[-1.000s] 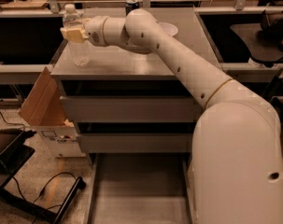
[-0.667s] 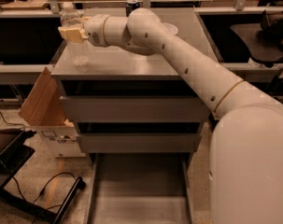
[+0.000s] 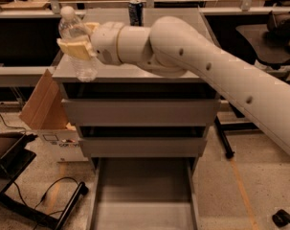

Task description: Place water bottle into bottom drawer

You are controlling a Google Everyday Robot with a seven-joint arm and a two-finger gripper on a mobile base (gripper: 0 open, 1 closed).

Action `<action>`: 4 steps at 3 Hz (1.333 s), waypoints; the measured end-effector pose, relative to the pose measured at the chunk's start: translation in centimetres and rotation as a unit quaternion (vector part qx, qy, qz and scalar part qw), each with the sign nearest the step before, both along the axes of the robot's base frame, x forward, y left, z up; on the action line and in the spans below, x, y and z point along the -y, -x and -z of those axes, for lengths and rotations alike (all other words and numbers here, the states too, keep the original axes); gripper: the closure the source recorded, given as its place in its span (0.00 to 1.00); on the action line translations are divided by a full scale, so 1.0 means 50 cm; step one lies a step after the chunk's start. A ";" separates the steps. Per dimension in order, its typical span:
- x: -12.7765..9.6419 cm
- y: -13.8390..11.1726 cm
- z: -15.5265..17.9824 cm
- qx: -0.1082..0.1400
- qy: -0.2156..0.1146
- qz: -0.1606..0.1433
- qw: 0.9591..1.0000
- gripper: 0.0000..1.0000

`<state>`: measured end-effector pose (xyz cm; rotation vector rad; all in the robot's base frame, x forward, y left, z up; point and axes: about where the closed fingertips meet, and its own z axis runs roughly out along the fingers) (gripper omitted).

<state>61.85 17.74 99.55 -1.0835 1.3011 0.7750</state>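
We hold the water bottle (image 3: pixel 72 28) clamped in the tool (image 3: pixel 73 49), above-left of the bottom drawer (image 3: pixel 143 195); a slip could drop it outside.

Warm yellow light from above. Bright on white arm (image 3: pixel 206 66) and on gripper (image 3: pixel 73 48), clamped round water bottle (image 3: pixel 70 28) at left front corner of cabinet top (image 3: pixel 135 73). Small shine on bottle. Dark shadow bands under cabinet top. Dim inside bottom drawer (image 3: pixel 144 200).
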 end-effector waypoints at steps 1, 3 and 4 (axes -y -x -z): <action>0.030 0.124 0.039 0.021 0.032 0.008 0.999 1.00; 0.216 0.217 0.206 0.037 0.098 0.067 0.992 1.00; 0.260 0.215 0.207 0.037 0.101 0.088 0.990 1.00</action>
